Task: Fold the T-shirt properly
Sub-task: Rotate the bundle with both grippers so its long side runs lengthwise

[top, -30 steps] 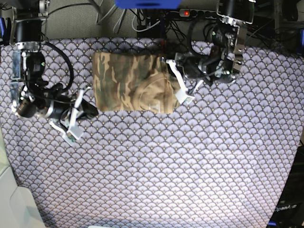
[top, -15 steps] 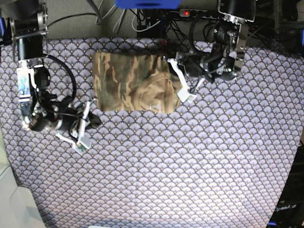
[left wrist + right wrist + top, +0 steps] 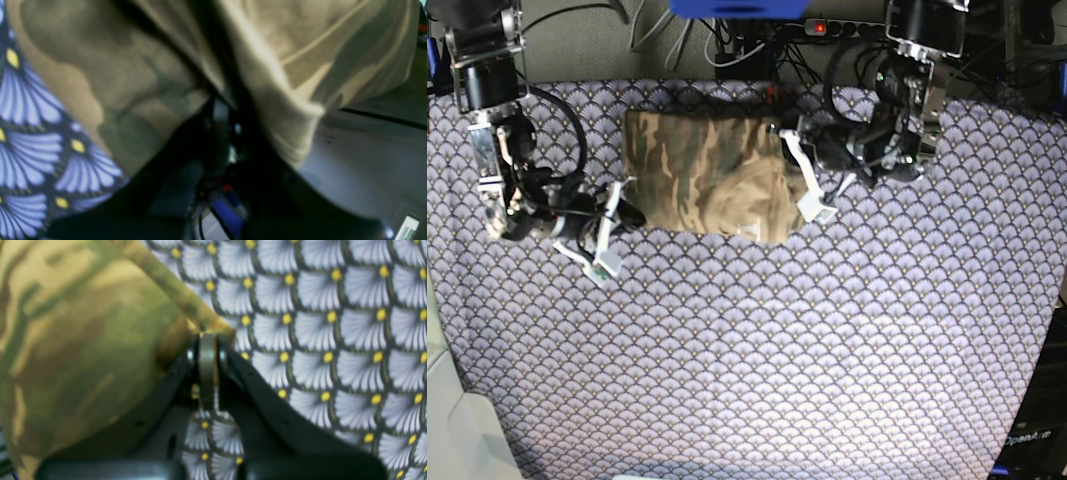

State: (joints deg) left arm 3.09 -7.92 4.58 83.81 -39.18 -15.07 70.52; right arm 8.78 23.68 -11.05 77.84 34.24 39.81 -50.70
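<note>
- Folded already into a compact rectangle: the soft camouflage-print T-shirt, lying at the far middle of the surface with its purple scallop-patterned tablecloth.
- Left to do, probably: tidying the bunched right edge, then release.
- Right gripper: jaws pinched on the shirt's corner.
- Left gripper: jaws closed at the shirt's edge, apparently gripping cloth.
- Counted: one shirt, one tablecloth, two grippers.

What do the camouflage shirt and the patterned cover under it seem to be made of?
The T-shirt looks like soft matte knit cloth, likely cotton: it bunches into rounded folds and shows a stitched hem. The tablecloth appears to be thin printed fabric, flat and unshiny, though a coated cloth cannot be ruled out.
</note>
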